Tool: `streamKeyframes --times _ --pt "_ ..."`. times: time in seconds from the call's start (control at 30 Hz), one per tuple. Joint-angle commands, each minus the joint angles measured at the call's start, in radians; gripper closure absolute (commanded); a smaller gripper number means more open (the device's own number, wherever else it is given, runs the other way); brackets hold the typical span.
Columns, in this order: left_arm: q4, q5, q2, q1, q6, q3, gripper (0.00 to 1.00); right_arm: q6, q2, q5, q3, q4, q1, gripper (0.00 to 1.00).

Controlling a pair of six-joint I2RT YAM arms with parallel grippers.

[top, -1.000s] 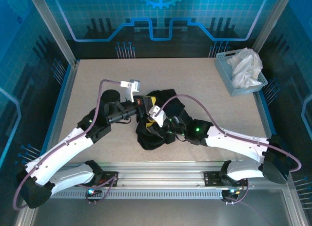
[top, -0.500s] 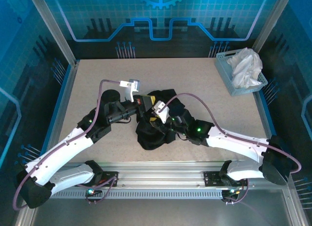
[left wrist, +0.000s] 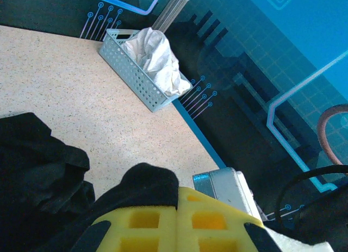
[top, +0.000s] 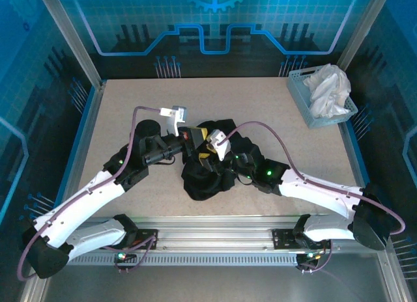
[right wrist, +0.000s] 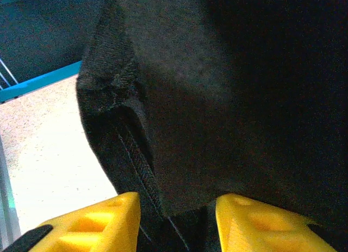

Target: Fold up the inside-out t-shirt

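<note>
Top external is showing the inside-out t-shirt [top: 205, 178] hanging as a crumpled black bunch above the middle of the table [top: 130, 100], between the two arms. The left gripper [top: 190, 137] is reaching into the bunch's upper edge. From the left wrist its yellow fingers [left wrist: 212, 222] are pressing together with black cloth draping over their tip, so it is probably pinching a fold (the bite itself is hidden under the fabric). The right gripper [right wrist: 174, 208] is moving with its fingers partly apart. A stitched hem of the shirt is running down between them, and neither pad is squeezing it.

Judging by this, the work is at the opening-out stage: nothing is lying flat and no fold is made. The next move is calling for a firm hold on that hem, then both arms drawing apart to spread the shirt.

A perforated basket [top: 306, 103] holding a white cloth [top: 329, 87] is sitting at the far right corner, well apart. The real hindrance is the bunching itself, with both wrists crowding over it.
</note>
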Motion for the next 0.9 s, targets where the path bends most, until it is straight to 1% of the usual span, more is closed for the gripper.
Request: streamKeyframes --times 0.0,0.03,0.17,0.23,0.3,0.37,0.47,0.57,0.73,0.87 --pt "0.01 -0.006 -0.005 -0.007 0.013 0.034 1.0 0.038 -0.005 0.06 0.034 0.009 -0.011 0.62" --pt "0.01 -0.007 -0.003 -0.007 0.013 0.034 1.0 0.042 -0.006 0.07 0.034 0.005 -0.011 0.66" --pt "0.008 -0.017 0.001 -0.007 0.019 0.031 1.0 0.06 -0.04 0.083 0.022 -0.003 -0.025 0.91" --pt "0.005 -0.032 0.0 -0.007 0.017 0.028 1.0 0.062 -0.066 0.063 0.015 -0.019 -0.038 0.99" --pt "-0.007 -0.062 0.0 -0.005 0.017 0.027 1.0 0.064 -0.093 0.032 0.008 -0.044 -0.055 1.0" --pt "-0.019 -0.098 0.003 -0.004 0.019 0.026 1.0 0.065 -0.128 -0.035 0.001 -0.076 -0.082 1.0" --pt "-0.03 -0.137 0.013 0.003 0.019 0.027 1.0 0.075 -0.173 -0.174 -0.009 -0.121 -0.138 1.0" --pt "-0.034 -0.153 0.03 0.022 0.009 0.027 1.0 0.091 -0.213 -0.305 -0.007 -0.176 -0.213 1.0" --pt "-0.018 -0.13 0.058 0.05 0.001 0.014 1.0 0.108 -0.268 -0.437 0.014 -0.257 -0.332 1.0" --pt "-0.016 -0.125 0.085 0.062 0.002 0.009 1.0 0.102 -0.264 -0.552 0.05 -0.32 -0.402 1.0"
